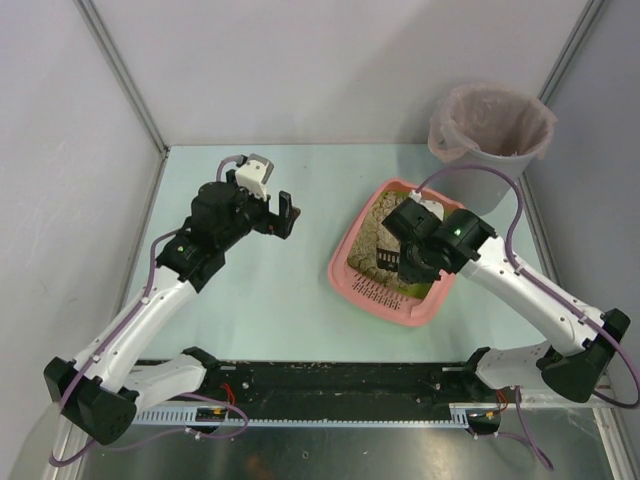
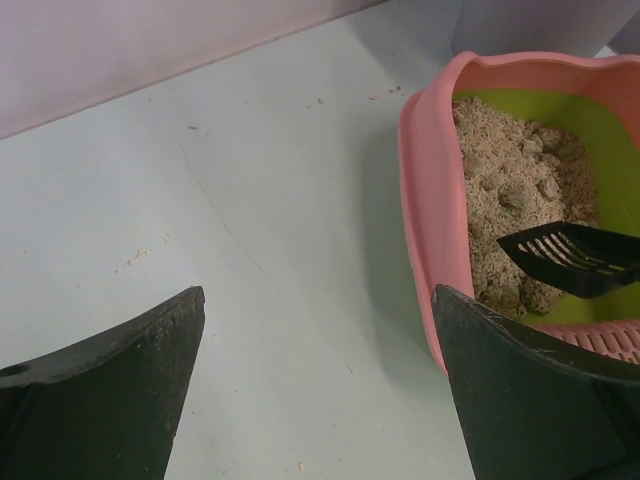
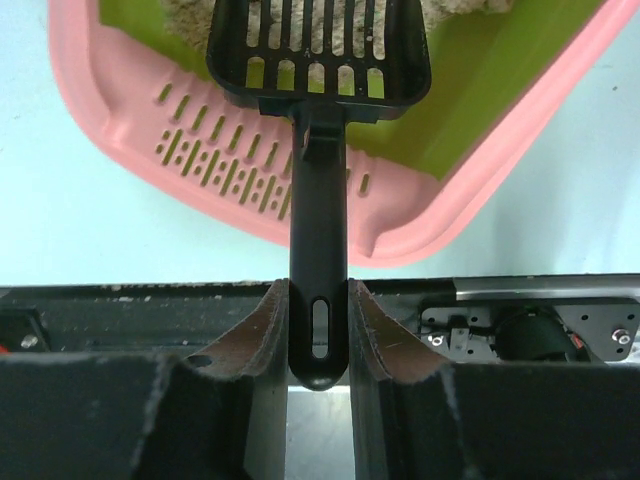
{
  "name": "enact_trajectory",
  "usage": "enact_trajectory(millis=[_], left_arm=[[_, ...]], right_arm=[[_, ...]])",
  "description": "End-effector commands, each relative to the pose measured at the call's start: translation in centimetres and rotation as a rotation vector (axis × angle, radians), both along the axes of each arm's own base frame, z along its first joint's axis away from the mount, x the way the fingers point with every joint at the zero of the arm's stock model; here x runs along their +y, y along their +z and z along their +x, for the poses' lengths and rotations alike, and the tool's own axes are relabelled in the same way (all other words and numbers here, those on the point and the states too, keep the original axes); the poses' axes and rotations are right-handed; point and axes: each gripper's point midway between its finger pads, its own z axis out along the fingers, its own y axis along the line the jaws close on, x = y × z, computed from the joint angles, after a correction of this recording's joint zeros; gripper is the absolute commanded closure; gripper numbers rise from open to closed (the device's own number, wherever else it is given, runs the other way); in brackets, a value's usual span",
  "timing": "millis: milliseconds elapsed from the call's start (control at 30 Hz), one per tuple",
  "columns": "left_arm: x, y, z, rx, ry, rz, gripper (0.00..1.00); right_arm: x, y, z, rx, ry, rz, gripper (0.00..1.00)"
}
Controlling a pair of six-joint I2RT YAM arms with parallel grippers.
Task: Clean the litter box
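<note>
The pink litter box (image 1: 345, 262) lies right of the table's centre, lined yellow-green and holding beige litter (image 2: 510, 180). My right gripper (image 3: 318, 290) is shut on the end of the handle of a black slotted scoop (image 3: 318, 60). The scoop's head hangs over the box (image 3: 130, 190), just above the litter. From above, this gripper (image 1: 412, 262) sits over the box's near half. My left gripper (image 1: 283, 215) hovers left of the box, open and holding nothing. Its view shows the gripper (image 2: 318, 290) over bare table, with the box wall (image 2: 425, 200) and the scoop (image 2: 570, 258) to the right.
A grey round bucket (image 1: 492, 158) lined with a pinkish bag stands behind the box at the back right corner. Grey walls close in the table on the left, back and right. A few litter crumbs (image 2: 140, 256) lie on the tabletop. A black rail (image 1: 330, 380) runs along the near edge.
</note>
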Motion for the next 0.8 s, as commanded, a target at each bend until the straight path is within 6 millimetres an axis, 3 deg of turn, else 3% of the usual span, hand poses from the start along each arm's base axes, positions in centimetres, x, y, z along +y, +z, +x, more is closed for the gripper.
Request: enact_trajectory(millis=[0, 200, 433, 767], left_arm=[[0.0, 1.6, -0.2, -0.072, -0.004, 0.011, 0.0], [-0.1, 1.6, -0.2, -0.088, -0.005, 0.035, 0.0], [-0.2, 1.8, -0.5, -0.093, -0.011, 0.034, 0.0], [0.3, 1.7, -0.1, -0.096, 0.02, 0.05, 0.0]], right_arm=[[0.4, 2.2, -1.4, 0.055, 0.067, 0.043, 1.0], [-0.8, 3.0, -1.7, 0.114, 0.085, 0.019, 1.0], [-1.7, 1.4, -0.7, 0.19, 0.109, -0.038, 1.0], [-2.2, -0.8, -1.3, 0.296, 0.133, -0.03, 1.0]])
